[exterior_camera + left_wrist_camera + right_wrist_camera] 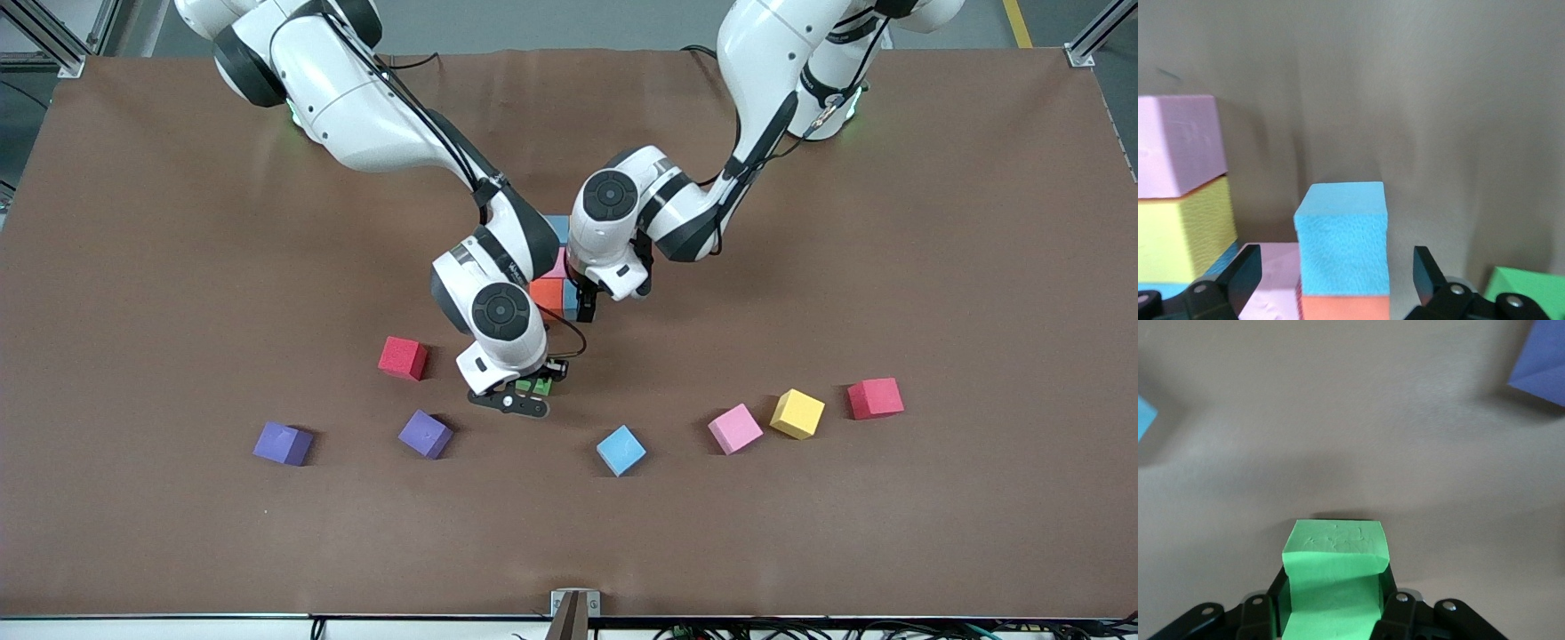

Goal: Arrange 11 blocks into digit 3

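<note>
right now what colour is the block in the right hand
Green: the block sits clamped in the right hand, clearest in the right wrist view.

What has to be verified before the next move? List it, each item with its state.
1. Left gripper open, fingers off the blue cube: ok.
2. Blue cube touching the orange cube: ok.
3. Right gripper shut on the green block: ok.
4. Green block sits square between the fingers: ok.
5. Free slot for green in the digit figure: cannot tell, the arms cover most of it.
6. Nearest purple cube apart from the right gripper: ok.
</note>
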Motion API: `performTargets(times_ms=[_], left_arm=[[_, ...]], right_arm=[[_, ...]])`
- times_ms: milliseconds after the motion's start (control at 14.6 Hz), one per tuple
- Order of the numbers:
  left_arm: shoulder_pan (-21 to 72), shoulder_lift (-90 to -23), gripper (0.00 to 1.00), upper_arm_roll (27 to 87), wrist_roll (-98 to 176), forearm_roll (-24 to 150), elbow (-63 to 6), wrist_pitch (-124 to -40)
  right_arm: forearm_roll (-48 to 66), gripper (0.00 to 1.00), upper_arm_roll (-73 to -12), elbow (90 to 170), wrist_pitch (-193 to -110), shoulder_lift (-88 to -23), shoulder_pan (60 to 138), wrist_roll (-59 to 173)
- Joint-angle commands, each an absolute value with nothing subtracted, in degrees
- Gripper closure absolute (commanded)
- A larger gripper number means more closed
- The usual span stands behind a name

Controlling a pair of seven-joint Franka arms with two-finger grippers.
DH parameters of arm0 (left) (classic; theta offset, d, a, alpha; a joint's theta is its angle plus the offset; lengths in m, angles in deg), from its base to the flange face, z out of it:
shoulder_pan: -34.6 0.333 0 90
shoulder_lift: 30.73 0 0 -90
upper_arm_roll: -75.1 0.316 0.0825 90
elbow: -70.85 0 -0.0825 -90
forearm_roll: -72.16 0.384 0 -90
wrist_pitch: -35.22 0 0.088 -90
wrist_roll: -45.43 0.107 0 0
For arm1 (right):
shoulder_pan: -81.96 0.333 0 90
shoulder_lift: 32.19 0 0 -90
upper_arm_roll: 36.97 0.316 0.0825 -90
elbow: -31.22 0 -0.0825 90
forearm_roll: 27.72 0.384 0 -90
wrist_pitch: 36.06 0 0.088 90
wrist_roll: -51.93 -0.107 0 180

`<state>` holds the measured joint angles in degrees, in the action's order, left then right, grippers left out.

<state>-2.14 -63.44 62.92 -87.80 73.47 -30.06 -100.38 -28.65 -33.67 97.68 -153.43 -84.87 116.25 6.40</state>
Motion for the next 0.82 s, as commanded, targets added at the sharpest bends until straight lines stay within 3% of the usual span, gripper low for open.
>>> performTargets(times_ms=[0,411,753], left_arm=[[-1.35,-57.64,0.00,62.97,-84.23,74.71,-32.77,-96.45],[5.32,-52.97,0.00,62.97,-69.56,74.71,-32.43,-91.70],[12.26,-53.05,0.00,63.06,-54.63,74.62,-28.74,-86.87]], right_arm=[[-30.52,0.99,-33.71,102.23,-152.70,-81.85,117.29,9.74],[-32.12,0.99,-33.45,106.80,-153.22,-78.96,118.17,9.30],[-31.50,0.99,-33.27,110.93,-154.44,-76.06,119.05,9.04]])
